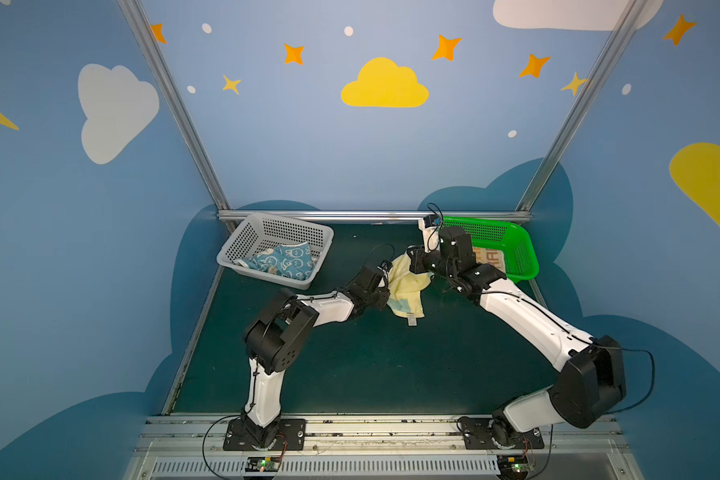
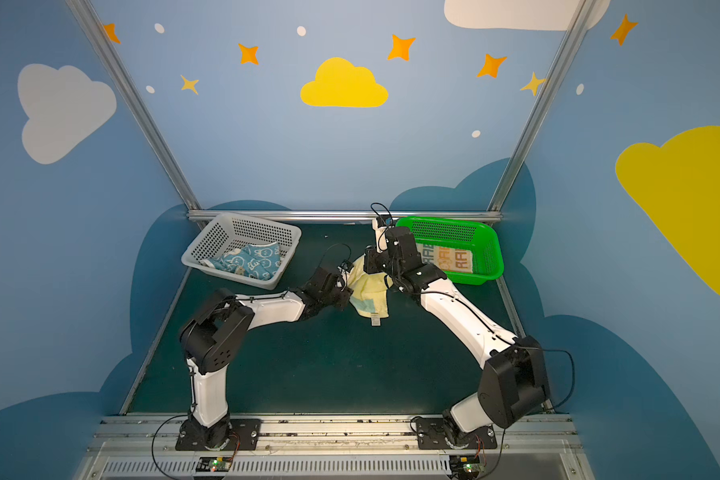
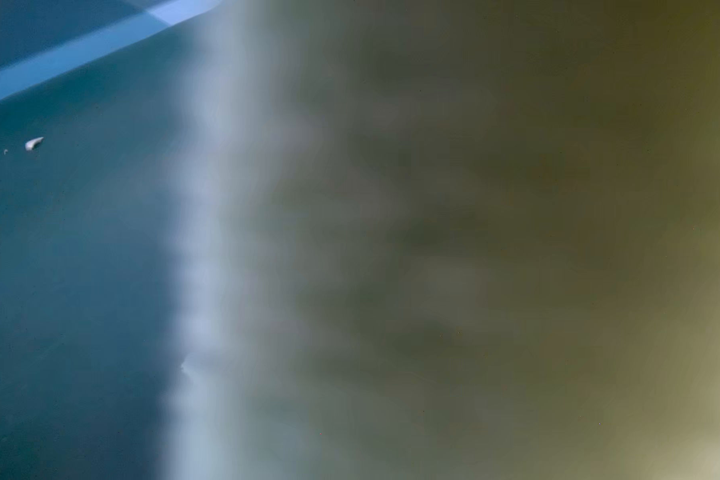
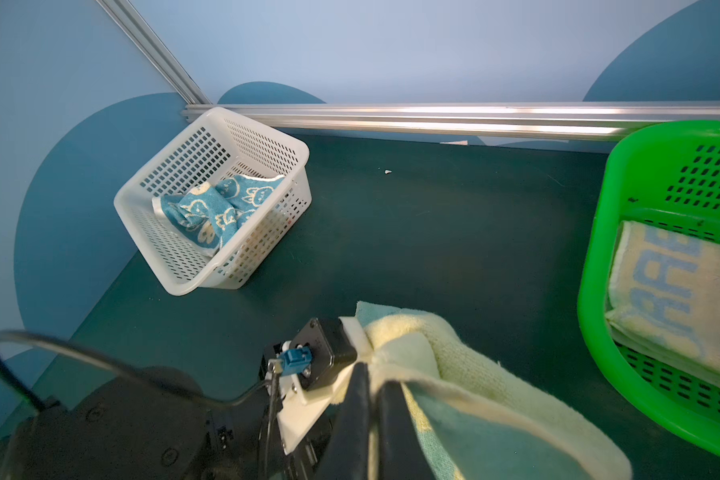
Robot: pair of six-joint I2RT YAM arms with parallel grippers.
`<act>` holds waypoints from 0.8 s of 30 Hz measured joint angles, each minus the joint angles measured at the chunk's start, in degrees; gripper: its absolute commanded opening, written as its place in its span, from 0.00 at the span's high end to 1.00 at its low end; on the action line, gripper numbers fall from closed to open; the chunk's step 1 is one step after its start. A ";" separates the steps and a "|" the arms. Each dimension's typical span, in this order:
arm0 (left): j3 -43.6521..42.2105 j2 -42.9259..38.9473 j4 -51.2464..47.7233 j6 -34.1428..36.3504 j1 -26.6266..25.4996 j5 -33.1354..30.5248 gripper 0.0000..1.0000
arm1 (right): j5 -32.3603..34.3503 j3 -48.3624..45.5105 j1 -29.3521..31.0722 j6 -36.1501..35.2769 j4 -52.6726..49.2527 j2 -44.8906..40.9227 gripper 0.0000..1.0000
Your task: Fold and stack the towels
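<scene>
Terry towel (image 4: 474, 374), glossy basket (image 4: 591, 291), seemingly matt table (image 4: 433, 228)

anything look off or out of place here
The blue towel sits crumpled, unfolded, in the white basket. The yellow towel is bunched and blankets the left wrist view. A tiny white scrap lies on the mat.

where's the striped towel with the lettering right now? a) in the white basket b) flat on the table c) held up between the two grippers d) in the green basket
d: the striped lettered towel lies folded inside the green basket, while the white basket holds the blue rabbit-print towel.
</scene>
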 measured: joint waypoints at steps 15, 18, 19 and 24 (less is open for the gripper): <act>-2.01 -10.88 -15.80 -1.57 0.46 -9.14 0.96 | 3.72 -7.85 -1.18 -0.37 -0.57 -1.18 1.00; -1.77 -14.82 -20.41 -1.60 0.44 -12.83 0.96 | 3.76 -8.96 -1.36 0.63 -2.64 -0.98 1.00; -1.66 -15.58 -21.73 -1.60 0.42 -13.88 0.96 | 3.52 -9.09 -1.36 0.94 -3.19 -0.81 1.00; -1.64 -16.33 -26.34 -1.49 0.33 -17.46 0.96 | 0.31 -8.87 -1.29 2.27 -7.50 3.32 1.00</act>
